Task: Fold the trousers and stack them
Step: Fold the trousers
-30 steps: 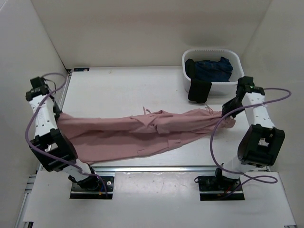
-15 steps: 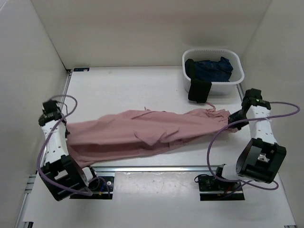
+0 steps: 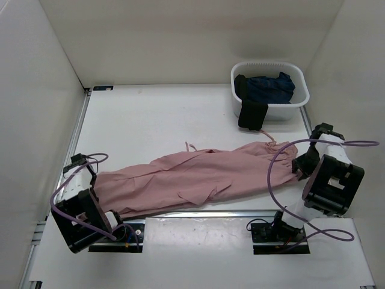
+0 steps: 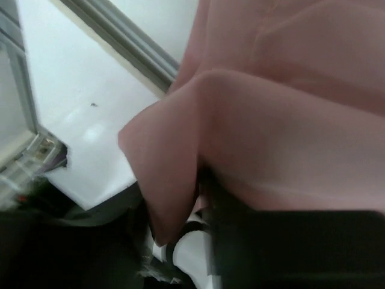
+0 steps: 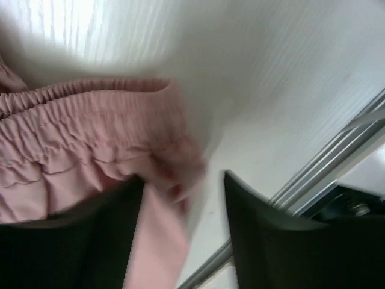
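Note:
The dusty-pink trousers [image 3: 204, 174] lie stretched across the near half of the table, legs to the left and gathered waistband [image 5: 78, 114] to the right, with drawstrings [image 3: 269, 139] trailing. My left gripper [image 3: 90, 179] sits low at the leg ends. In its wrist view its jaws stand apart, and a loose fold of the trousers [image 4: 174, 156] droops over and between the fingers [image 4: 289, 247]. My right gripper [image 3: 299, 161] is at the waistband end. Its gripper [image 5: 183, 229] is open, and the blurred waistband corner slips between the two dark fingers [image 5: 271, 241].
A white basket [image 3: 301, 99] stands at the back right with a dark blue garment [image 3: 271, 87] inside and a black garment [image 3: 252, 114] hanging over its front rim. A metal rail [image 3: 192, 212] runs along the table's near edge. White walls close in both sides.
Both arms have drawn down toward the near edge. The trousers, held up taut a second ago, now lie on the table, and both grippers have opened.

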`<state>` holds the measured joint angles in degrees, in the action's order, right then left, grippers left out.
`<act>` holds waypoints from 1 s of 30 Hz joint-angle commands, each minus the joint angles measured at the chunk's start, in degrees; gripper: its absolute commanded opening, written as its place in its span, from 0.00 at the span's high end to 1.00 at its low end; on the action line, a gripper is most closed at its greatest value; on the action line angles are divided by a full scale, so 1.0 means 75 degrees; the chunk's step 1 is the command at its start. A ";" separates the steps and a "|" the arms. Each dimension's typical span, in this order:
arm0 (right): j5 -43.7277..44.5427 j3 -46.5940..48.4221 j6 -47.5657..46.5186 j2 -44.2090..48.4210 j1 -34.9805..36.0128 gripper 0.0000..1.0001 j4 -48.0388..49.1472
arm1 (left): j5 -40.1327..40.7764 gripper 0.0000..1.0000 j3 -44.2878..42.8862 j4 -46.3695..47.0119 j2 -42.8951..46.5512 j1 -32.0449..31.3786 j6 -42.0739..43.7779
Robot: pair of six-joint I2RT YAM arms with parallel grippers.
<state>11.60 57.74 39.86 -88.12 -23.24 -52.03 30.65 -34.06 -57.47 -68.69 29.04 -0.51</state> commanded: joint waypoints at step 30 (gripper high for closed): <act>0.0434 0.0517 0.2231 -0.1810 0.2737 1.00 0.1945 | 0.0635 0.53 -0.1678 0.2200 -0.3461 -0.3040 0.0068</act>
<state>13.80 61.78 50.13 -100.33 -1.08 -39.51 32.80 -38.63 -55.83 -92.09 6.52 0.67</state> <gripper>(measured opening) 0.001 0.472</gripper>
